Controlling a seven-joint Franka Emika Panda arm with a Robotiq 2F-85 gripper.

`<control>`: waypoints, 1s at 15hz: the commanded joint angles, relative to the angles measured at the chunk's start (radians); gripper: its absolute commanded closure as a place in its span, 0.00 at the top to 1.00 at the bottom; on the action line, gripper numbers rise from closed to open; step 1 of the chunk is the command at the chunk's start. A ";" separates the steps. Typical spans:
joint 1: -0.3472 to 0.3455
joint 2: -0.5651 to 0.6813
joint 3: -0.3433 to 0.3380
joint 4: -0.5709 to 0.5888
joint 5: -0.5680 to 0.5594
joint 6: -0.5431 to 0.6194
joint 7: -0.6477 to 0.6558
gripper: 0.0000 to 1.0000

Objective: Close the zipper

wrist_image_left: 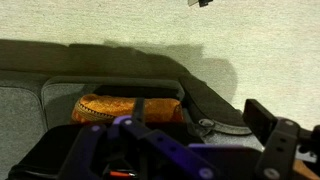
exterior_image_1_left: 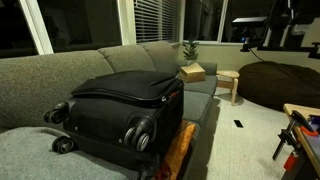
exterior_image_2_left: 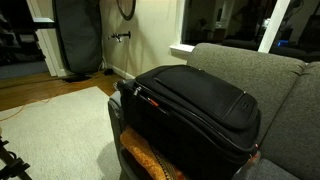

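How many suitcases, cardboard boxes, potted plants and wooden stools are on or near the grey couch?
suitcase: 1
cardboard box: 1
potted plant: 1
wooden stool: 1
Total: 4

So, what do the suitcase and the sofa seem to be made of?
The suitcase looks like matte black woven fabric: its lid creases softly. The sofa seems dull grey cloth upholstery, with no leather-like shine. Exact fibres cannot be told.
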 commanded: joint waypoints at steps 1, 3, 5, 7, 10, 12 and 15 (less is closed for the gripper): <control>-0.001 0.002 0.001 -0.002 0.000 -0.003 -0.001 1.00; -0.001 0.006 0.001 -0.006 0.000 -0.003 -0.001 1.00; -0.001 0.006 0.001 -0.006 0.000 -0.003 -0.001 1.00; -0.001 0.006 0.001 -0.006 0.000 -0.003 -0.001 1.00; -0.001 0.034 -0.001 0.008 0.000 0.010 -0.009 1.00; -0.002 0.092 -0.006 0.036 0.000 0.017 -0.019 1.00; -0.008 0.205 -0.003 0.083 -0.013 0.050 -0.028 1.00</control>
